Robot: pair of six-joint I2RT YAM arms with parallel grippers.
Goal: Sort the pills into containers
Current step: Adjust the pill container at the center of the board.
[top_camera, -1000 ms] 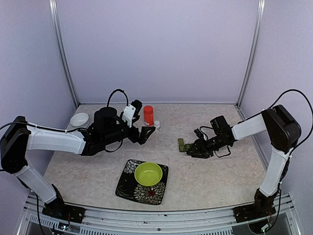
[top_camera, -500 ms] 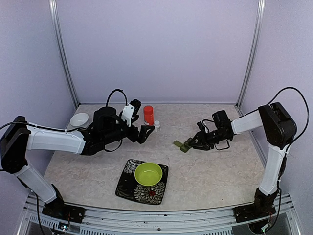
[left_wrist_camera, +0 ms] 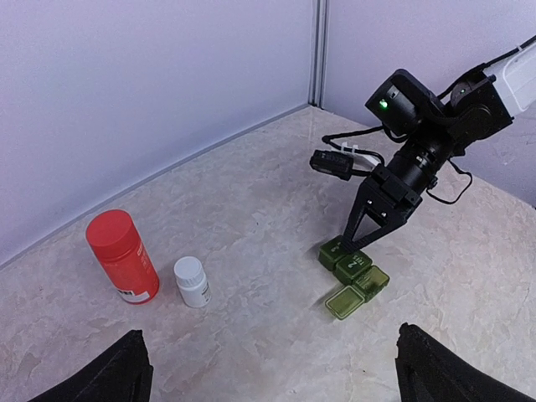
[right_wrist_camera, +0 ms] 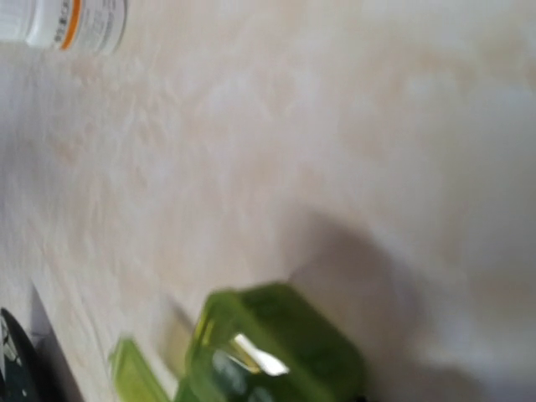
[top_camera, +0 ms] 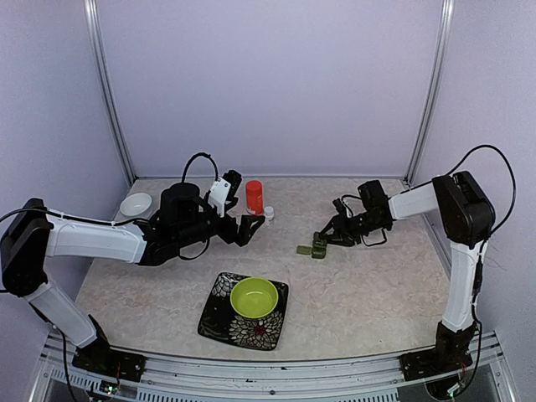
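On the table (top_camera: 377,293), the pillbox (left_wrist_camera: 354,268) lies beneath the right gripper (left_wrist_camera: 354,244), closure unclear.

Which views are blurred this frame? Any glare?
Right wrist: heavily blurred, the pillbox smeared at the bottom edge, with a bright glare spot on it. Left wrist: sharp, with soft shadows. Top external: sharp and evenly lit.

All three views share the pillbox (top_camera: 313,248) (right wrist closest, blurred).
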